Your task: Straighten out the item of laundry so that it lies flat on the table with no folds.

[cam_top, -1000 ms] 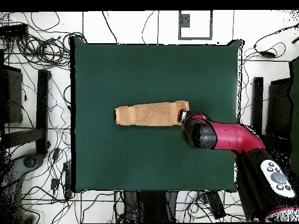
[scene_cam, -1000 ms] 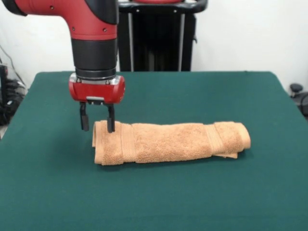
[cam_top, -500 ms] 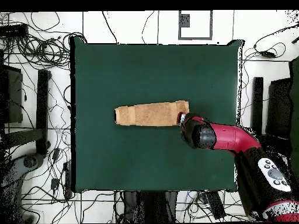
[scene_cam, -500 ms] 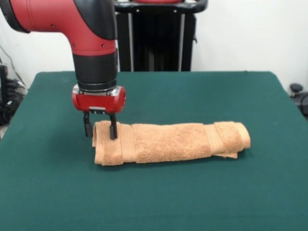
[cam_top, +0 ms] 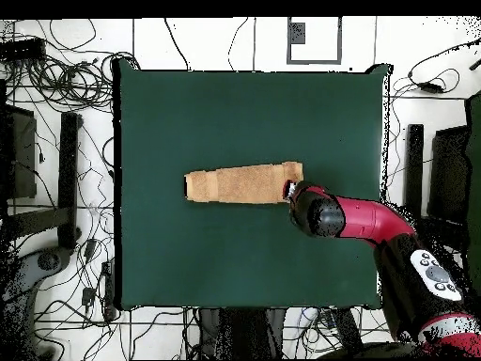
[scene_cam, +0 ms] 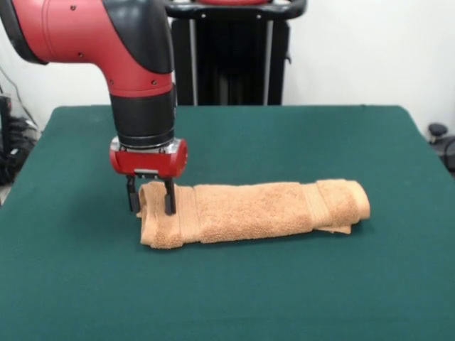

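The orange-tan towel [scene_cam: 249, 211] lies folded into a long narrow roll across the middle of the dark green table [scene_cam: 284, 135]. It also shows in the overhead view [cam_top: 240, 182]. My gripper [scene_cam: 151, 204] is open and low over the towel's left end in the front view. One finger [scene_cam: 132, 196] is just outside the end, the other [scene_cam: 169, 197] is against the towel's top. In the overhead view the gripper [cam_top: 291, 193] is at the towel's right end, mostly hidden under the arm.
The black pedestal [scene_cam: 227, 57] stands behind the table's far edge. Cables and stands [cam_top: 56, 169] crowd the floor around the table in the overhead view.
My gripper has come down from above the towel's end until its fingers straddle that end. The towel's left end has moved slightly toward the front.
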Tool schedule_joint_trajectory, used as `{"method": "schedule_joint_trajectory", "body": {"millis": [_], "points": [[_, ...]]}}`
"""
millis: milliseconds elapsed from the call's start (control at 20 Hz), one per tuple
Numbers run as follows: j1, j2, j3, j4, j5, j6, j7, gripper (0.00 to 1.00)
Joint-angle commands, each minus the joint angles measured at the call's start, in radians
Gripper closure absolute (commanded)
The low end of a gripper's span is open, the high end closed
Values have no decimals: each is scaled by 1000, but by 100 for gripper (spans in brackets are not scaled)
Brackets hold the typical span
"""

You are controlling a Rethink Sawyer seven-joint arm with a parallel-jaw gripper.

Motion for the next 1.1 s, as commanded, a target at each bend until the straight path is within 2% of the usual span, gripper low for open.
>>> {"method": "schedule_joint_trajectory", "body": {"millis": [50, 750, 1100], "points": [[31, 75, 96, -61, -39, 30, -66, 0], [60, 54, 71, -47, -31, 12, -18, 0], [69, 12, 66, -23, -21, 42, -16, 0]]}}
